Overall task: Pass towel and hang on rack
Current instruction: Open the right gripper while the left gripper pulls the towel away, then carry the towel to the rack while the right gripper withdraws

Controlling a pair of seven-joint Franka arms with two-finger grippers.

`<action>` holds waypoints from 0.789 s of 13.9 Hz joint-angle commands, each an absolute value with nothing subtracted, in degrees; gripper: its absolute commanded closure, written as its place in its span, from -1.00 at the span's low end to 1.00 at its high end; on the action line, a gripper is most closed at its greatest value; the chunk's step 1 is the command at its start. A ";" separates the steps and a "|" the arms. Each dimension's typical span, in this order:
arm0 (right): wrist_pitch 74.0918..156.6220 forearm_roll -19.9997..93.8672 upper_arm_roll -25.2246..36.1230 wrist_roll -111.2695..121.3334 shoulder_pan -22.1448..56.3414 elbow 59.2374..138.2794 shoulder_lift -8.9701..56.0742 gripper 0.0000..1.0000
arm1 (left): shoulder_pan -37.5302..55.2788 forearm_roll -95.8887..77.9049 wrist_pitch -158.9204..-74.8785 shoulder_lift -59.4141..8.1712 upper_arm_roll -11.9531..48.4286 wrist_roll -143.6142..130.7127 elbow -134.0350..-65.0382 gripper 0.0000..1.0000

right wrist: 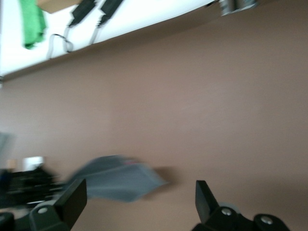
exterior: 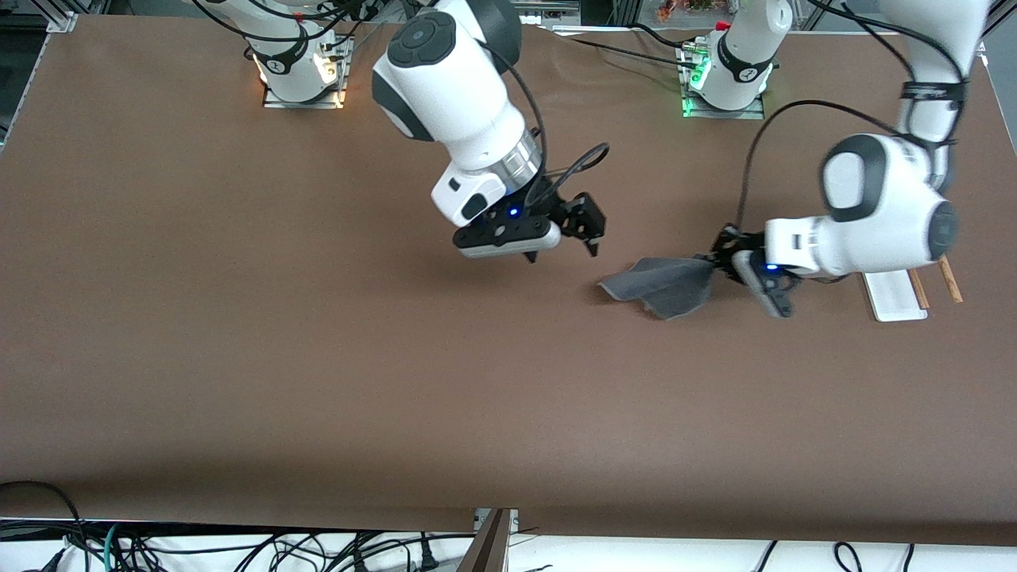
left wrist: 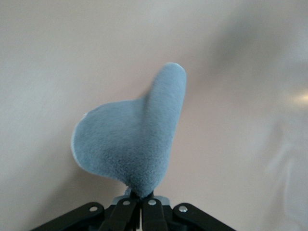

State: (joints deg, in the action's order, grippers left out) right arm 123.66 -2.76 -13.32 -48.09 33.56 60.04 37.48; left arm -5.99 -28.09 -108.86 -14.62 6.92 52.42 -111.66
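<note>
Brown table [exterior: 238, 334]. One towel [exterior: 663, 284], grey, soft, folded, pinched at corner by left gripper [exterior: 719, 260], hanging low over table beside rack [exterior: 896, 295]. One rack: white base, two brown rods. Right gripper [exterior: 562, 245] spread wide, holding nothing, over table centre

Brown table [exterior: 238, 334] fills view; tangled black cables [exterior: 199, 548] on white floor along near edge.

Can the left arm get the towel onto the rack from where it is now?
Probably yes. The left claw is shut on the towel, and the rack lies close by toward the left arm's end of the table, partly under that arm, with nothing visible between.
</note>
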 commanded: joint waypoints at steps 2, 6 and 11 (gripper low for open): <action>114.28 -7.81 -13.54 -37.74 28.84 59.94 35.07 -1.00 | -15.18 -21.82 -97.32 -14.15 6.50 53.17 -106.53 1.00; 109.26 -10.55 -8.72 -27.01 25.58 60.03 32.53 -1.00 | -24.76 -13.47 -93.34 -15.29 6.42 64.74 -101.53 1.00; 105.47 -9.85 -4.39 -11.71 16.64 60.38 29.71 -1.00 | -36.37 -7.30 -93.34 -18.71 6.42 82.06 -96.70 1.00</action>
State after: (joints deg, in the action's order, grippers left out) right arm 106.99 -9.72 -4.26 -16.08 20.51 59.89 31.80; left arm -32.90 -9.02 -94.96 -15.62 5.47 75.51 -101.40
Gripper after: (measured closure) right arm 0.000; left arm 0.978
